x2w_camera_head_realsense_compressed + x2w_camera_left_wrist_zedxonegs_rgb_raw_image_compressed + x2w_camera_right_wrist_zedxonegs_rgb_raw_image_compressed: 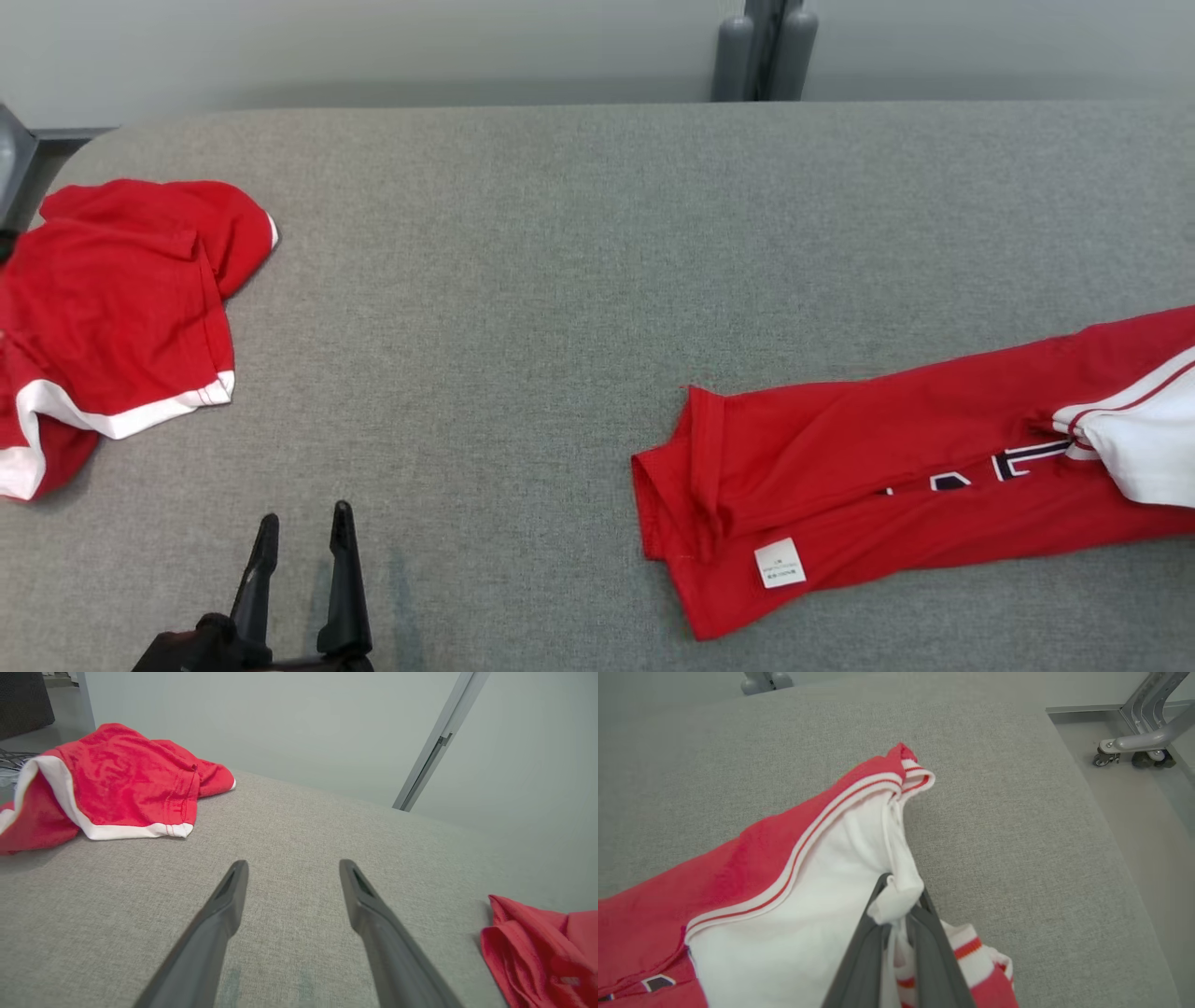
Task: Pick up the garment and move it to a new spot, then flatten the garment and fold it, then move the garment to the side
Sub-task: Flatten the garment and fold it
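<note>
The garment (887,457), a red shirt with white panels and dark lettering, lies stretched in a long, half-rolled strip on the right side of the grey worktop (560,233), its hem and a white label (780,563) nearest the middle. The right pincer (899,900) is clamped on a small bunch of the white cloth at the garment's right end, close to the worktop's right edge, with bare floor (1148,826) beyond it. The left pincer (306,513) sits near the front left with its 2 fingers apart and nothing between them, well apart from the garment. A second red garment (112,317) lies crumpled at the far left.

The hold looks thin: only a knot of fabric sits between the fingers, so a quick lift could likely pull it free. With 1 end held, the rest may drag and twist tighter, making flattening harder. A move to the right risks the cloth sliding off the edge; a move far left risks tangling with the other garment
</note>
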### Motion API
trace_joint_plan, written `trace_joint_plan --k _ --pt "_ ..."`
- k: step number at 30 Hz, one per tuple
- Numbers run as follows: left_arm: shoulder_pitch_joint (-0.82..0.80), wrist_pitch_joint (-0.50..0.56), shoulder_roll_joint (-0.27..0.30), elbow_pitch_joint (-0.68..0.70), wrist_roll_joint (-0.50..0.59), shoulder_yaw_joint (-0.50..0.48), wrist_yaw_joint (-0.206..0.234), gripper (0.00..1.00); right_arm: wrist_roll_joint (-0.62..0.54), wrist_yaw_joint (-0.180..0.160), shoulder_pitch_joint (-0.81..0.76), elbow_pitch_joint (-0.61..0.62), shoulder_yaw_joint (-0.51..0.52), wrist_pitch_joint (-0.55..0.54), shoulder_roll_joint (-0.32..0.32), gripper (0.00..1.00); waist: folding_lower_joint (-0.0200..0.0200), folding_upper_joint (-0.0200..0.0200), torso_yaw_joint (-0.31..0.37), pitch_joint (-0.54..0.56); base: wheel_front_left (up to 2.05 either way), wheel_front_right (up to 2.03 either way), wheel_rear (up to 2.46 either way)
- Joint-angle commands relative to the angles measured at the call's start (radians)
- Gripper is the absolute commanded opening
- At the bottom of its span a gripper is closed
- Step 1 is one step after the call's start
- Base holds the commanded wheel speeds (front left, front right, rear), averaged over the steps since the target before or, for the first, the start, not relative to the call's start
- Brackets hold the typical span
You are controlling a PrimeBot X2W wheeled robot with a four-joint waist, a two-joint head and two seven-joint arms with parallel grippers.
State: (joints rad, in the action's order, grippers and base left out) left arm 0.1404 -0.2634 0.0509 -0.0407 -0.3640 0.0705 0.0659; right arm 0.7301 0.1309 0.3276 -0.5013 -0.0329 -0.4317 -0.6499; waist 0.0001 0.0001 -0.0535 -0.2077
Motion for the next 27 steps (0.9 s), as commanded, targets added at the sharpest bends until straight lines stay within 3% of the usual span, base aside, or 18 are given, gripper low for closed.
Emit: trace_joint_plan --k 1,4,7,11,14,16,17,19,23,27 --pt "0.016 -0.002 0.001 -0.003 -0.009 -0.001 0.001 1.00 0.007 0.000 -0.011 0.007 0.010 0.001 -0.010 0.00 -0.0001 -0.0001 0.003 0.034 0.00 0.00 0.00" --pt "0.040 -0.002 0.002 -0.009 -0.024 0.008 0.006 1.00 0.038 0.000 -0.040 0.078 0.005 -0.009 -0.018 0.00 -0.0001 -0.0001 0.007 0.074 0.00 0.00 0.00" --pt "0.070 -0.002 0.002 -0.012 -0.031 0.016 0.012 1.00 0.087 0.000 -0.092 0.233 -0.050 -0.026 0.012 0.00 -0.0001 -0.0001 0.008 0.112 0.00 0.00 0.00" --pt "0.099 -0.002 0.001 -0.005 -0.038 0.013 0.021 1.00 0.146 0.000 -0.158 0.475 -0.169 -0.048 0.107 0.00 -0.0001 -0.0001 0.024 0.136 0.00 0.00 0.00" --pt "0.099 -0.002 0.001 -0.010 -0.031 0.036 0.014 1.00 0.125 0.000 -0.167 0.549 -0.265 -0.029 0.222 0.00 -0.0001 -0.0001 0.029 0.137 0.00 0.00 0.00" --pt "0.083 -0.002 0.002 -0.019 -0.024 0.056 0.011 1.00 0.098 0.000 -0.150 0.519 -0.346 -0.005 0.337 0.00 -0.0001 -0.0001 0.021 0.132 0.00 0.00 0.00" --pt "0.083 -0.002 0.002 -0.019 -0.024 0.056 0.011 1.00 0.098 0.000 -0.150 0.519 -0.346 -0.005 0.337 0.00 -0.0001 -0.0001 0.021 0.132 0.00 0.00 0.00" --pt "0.058 -0.002 0.001 -0.028 -0.019 0.075 0.008 1.00 0.063 0.000 -0.128 0.438 -0.399 0.033 0.433 0.00 -0.0001 -0.0001 -0.002 0.123 0.00 0.00 0.00" --pt "0.059 -0.002 0.002 -0.044 -0.021 0.080 0.011 1.00 0.018 0.000 -0.086 0.321 -0.421 0.103 0.512 0.00 -0.0001 -0.0001 -0.029 0.115 0.00 0.00 0.00" --pt "0.069 -0.002 0.002 -0.057 -0.025 0.085 0.008 1.00 -0.015 0.000 -0.048 0.224 -0.433 0.155 0.548 0.00 -0.0001 -0.0001 -0.045 0.112 0.00 0.00 0.00"
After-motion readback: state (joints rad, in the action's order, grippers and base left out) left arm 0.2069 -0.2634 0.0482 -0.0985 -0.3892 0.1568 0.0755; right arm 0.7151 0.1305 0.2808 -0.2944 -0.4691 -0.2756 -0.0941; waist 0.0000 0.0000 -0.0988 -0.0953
